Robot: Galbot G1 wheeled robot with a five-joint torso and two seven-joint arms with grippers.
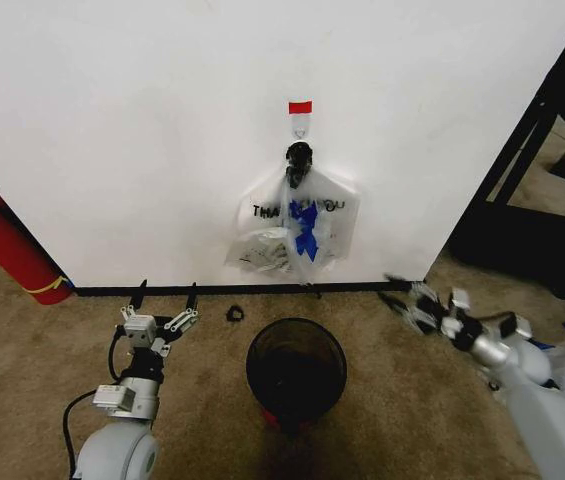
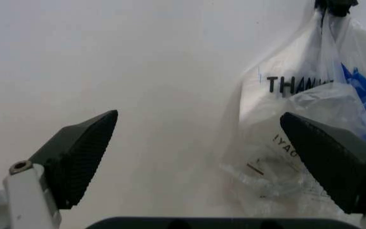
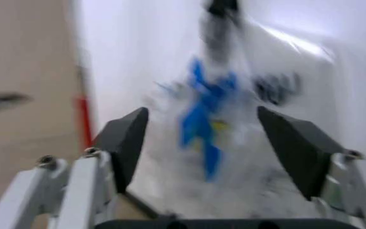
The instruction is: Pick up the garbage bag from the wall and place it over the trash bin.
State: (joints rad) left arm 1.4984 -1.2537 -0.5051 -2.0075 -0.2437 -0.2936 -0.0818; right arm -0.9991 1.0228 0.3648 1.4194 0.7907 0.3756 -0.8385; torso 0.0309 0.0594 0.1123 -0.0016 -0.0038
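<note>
Two tools sit low before the wall (image 1: 142, 120), both apart from the bag (image 1: 297, 235). The bag hangs flat against the wall from a hook (image 1: 300, 127) under a strip of red tape (image 1: 300, 107), its black knotted top at 12 o'clock, its "THANK YOU" print and blue patch facing the robot. Directly below, at 6 o'clock from the bag, the bin (image 1: 296, 370) stands upright on the carpet (image 1: 22, 360), near the black baseboard (image 1: 162, 290) but not touching it.

At 9 o'clock of the bin, the left tool (image 1: 165, 297) points toward the wall with its fingers spread and nothing between them; its wrist view has the bag off to one side beyond one fingertip. At 3 o'clock of the bin, the right tool (image 1: 402, 293) reaches in toward the bag's lower corner, fingers spread and empty; its wrist view frames the bag between the two pads.

A small black clip-like item (image 1: 234, 314) lies on the carpet at 10 o'clock of the bin. A red cylinder (image 1: 7, 250) leans at the wall's far left.
</note>
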